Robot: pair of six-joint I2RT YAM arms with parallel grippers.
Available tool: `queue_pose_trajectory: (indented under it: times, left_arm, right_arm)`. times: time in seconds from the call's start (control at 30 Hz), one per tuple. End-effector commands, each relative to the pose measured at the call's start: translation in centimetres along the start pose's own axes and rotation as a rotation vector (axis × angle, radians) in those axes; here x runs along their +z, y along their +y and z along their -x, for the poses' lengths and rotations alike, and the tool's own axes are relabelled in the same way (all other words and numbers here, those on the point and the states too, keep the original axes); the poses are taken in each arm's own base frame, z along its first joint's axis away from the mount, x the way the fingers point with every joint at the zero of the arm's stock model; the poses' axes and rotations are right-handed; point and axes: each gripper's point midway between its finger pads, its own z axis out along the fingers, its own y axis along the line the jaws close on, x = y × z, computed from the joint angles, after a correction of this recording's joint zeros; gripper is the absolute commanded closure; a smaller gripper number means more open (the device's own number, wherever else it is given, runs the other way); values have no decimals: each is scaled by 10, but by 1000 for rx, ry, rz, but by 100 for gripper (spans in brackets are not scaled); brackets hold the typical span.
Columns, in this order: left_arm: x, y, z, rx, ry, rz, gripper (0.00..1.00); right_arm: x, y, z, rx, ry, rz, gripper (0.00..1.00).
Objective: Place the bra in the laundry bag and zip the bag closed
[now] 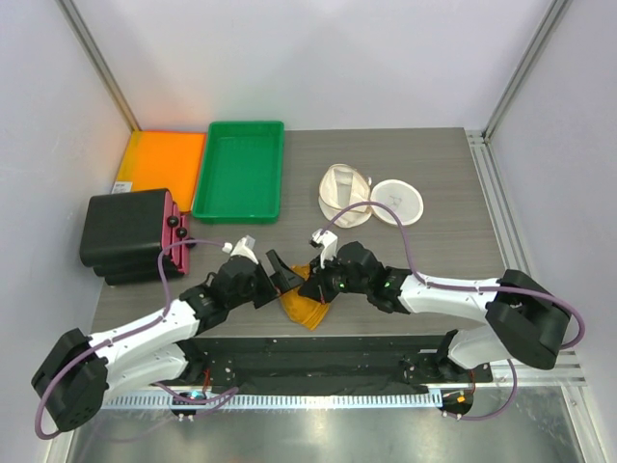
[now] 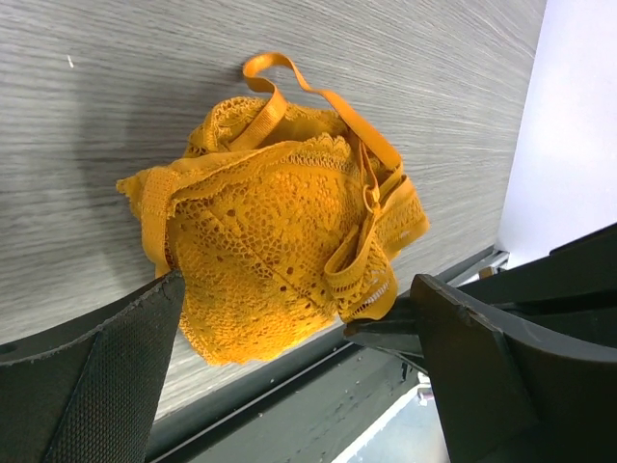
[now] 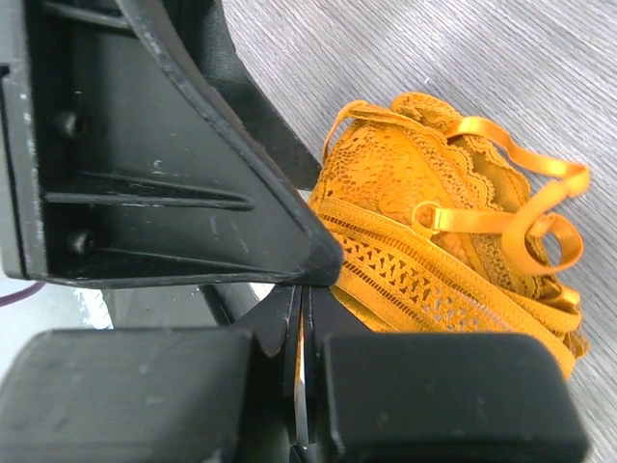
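On the grey table (image 1: 434, 193), the bra (image 1: 305, 309) is lying bunched at the near edge. The right gripper (image 3: 304, 294) is pinching its hem. The left gripper (image 1: 281, 274) is gaping at its nine o'clock. The laundry bag (image 1: 347, 193) is lying toward one o'clock, well apart.

Bare tabletop (image 1: 453, 246) before laundry bag (image 1: 347, 191). Crowded at the bra (image 1: 307, 312) by left pincer (image 1: 283, 274) and right pincer (image 1: 310, 285).

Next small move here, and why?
Probably raise the right tool a little to test its grip. It looks shut on the edge of the bra, while the left tool stands open, gripping nothing. The bra lies near the table front edge; the laundry bag sits open, farther back.
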Motion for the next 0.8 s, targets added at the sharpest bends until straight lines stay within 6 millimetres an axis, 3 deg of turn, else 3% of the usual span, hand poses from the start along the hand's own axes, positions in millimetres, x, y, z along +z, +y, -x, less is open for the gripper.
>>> queue_pose_trajectory:
  times: [0.0, 0.1, 0.2, 0.3, 0.53, 0.57, 0.7, 0.77]
  left_arm:
    - [4, -22, 6, 14, 1, -64, 0]
    - [13, -23, 1, 16, 41, -52, 2]
    - [20, -14, -7, 18, 79, -11, 10]
    - [21, -3, -8, 11, 74, 20, 21]
    - [19, 0, -4, 25, 54, 38, 32]
    - [18, 1, -4, 37, 53, 42, 33]
    - [18, 4, -5, 39, 57, 49, 37]
    - [19, 1, -5, 40, 58, 36, 38]
  right_arm:
    - [4, 11, 16, -56, -49, 52, 93]
    - [6, 12, 13, -57, -30, 66, 90]
    - [6, 13, 10, -47, -18, 69, 86]
    - [3, 16, 9, -38, -17, 79, 78]
    - [-8, 13, 10, -3, -12, 35, 65]
    - [-13, 10, 7, 15, 11, 2, 65]
    - [-49, 7, 34, 81, -74, -107, 42]
    - [-67, -20, 36, 169, -68, -245, 34]
